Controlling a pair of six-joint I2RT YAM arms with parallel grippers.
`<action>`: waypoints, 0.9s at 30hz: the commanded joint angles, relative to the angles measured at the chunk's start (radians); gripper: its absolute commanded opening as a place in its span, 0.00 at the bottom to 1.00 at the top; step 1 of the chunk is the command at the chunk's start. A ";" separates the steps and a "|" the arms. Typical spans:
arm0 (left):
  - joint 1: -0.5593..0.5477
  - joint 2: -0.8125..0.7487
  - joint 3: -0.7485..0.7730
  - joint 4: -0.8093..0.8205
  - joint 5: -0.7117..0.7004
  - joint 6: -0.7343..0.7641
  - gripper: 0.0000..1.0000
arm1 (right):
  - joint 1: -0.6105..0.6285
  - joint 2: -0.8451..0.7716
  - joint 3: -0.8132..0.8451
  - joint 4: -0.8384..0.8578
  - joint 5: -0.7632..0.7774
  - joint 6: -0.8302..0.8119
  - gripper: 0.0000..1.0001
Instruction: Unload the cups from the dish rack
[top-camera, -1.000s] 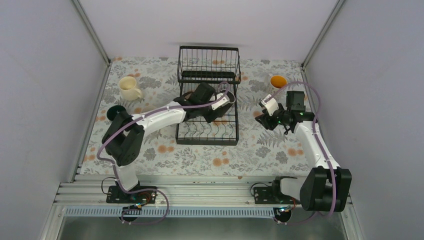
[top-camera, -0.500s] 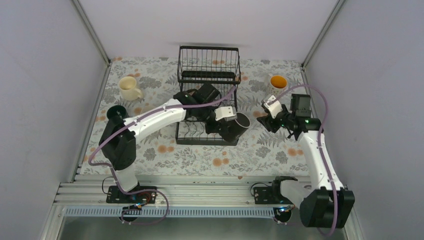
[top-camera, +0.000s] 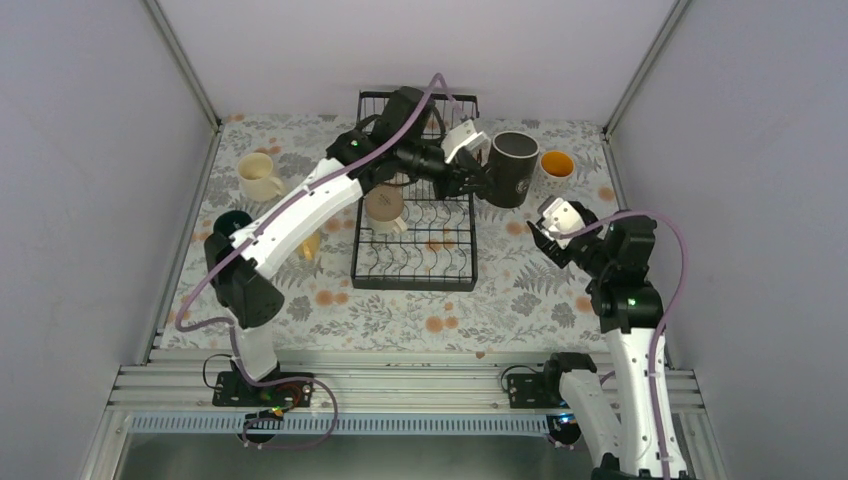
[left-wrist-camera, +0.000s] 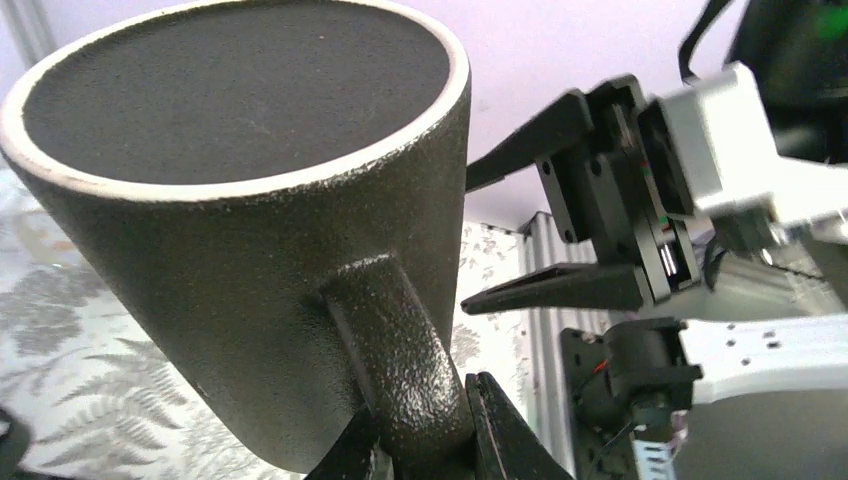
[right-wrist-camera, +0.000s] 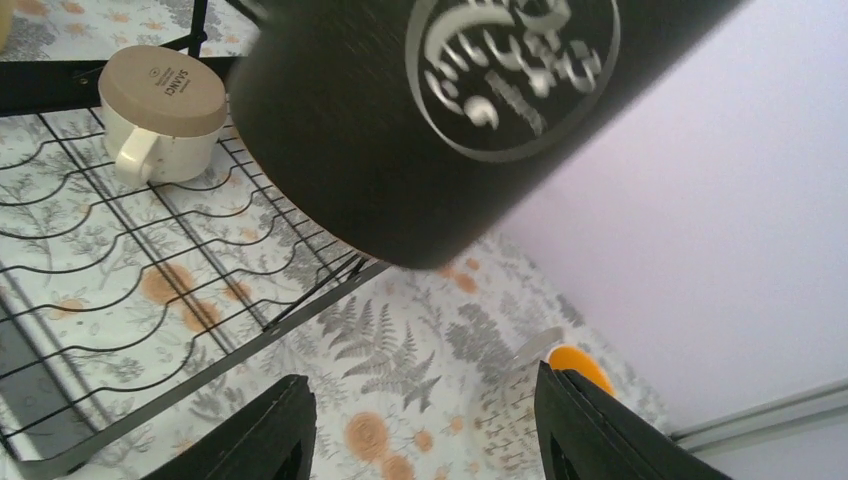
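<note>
My left gripper (top-camera: 482, 180) is shut on the handle of the black mug (top-camera: 513, 168) and holds it in the air past the dish rack's far right corner. In the left wrist view the fingers (left-wrist-camera: 500, 430) pinch the handle of the black mug (left-wrist-camera: 240, 200). My right gripper (top-camera: 546, 238) is open and empty, just near-right of that mug, which fills the top of the right wrist view (right-wrist-camera: 450, 110). A tan-bottomed mug (top-camera: 385, 207) stands upside down on the dish rack (top-camera: 415, 270); it also shows in the right wrist view (right-wrist-camera: 160, 115).
The orange-yellow mug (top-camera: 556, 164) stands on the cloth right of the held mug. The cream mug (top-camera: 260, 177) and the dark green mug (top-camera: 232, 222) stand left of the rack. A pale yellowish thing (top-camera: 310, 245) is partly hidden under my left arm. Grey walls enclose the table.
My left arm has lifted the black mug from the rack's near right side up and away to the far right. My right arm has risen and turned its open gripper toward the mug.
</note>
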 joint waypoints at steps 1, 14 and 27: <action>0.008 0.089 0.101 0.096 0.134 -0.153 0.02 | 0.010 -0.080 -0.084 0.180 0.003 -0.067 0.57; 0.061 0.225 0.305 0.159 0.315 -0.267 0.02 | 0.011 -0.149 -0.219 0.408 0.083 -0.223 0.53; 0.090 0.301 0.350 0.449 0.489 -0.520 0.02 | 0.040 -0.023 -0.158 0.482 0.147 -0.172 0.54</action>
